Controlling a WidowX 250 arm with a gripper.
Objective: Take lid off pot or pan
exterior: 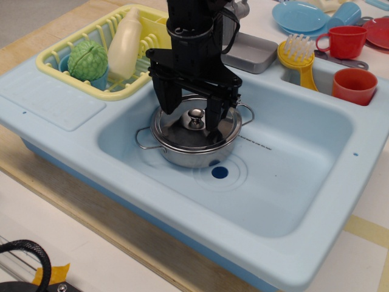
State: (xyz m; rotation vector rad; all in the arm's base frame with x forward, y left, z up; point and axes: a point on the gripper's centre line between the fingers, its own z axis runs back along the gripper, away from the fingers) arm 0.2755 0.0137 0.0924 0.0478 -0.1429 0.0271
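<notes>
A shiny steel pot [188, 152] with wire loop handles sits in the light blue toy sink [292, 182]. The round steel lid [185, 129] lies on it, with a small knob [196, 118] at its centre. My black gripper [193, 117] is lowered onto the lid, open, with one finger left of the knob and the other finger right of it. The fingertips [217, 120] reach down to the lid surface. The fingers stand apart from the knob.
A yellow dish rack [103, 55] with a green ball [87, 59] and a cream bottle [124, 42] stands at the back left. A grey tray [252, 52], a yellow brush [298, 58], red cups [354, 85] and a blue plate [301, 17] stand at the back right. The sink drain [219, 172] is in front of the pot.
</notes>
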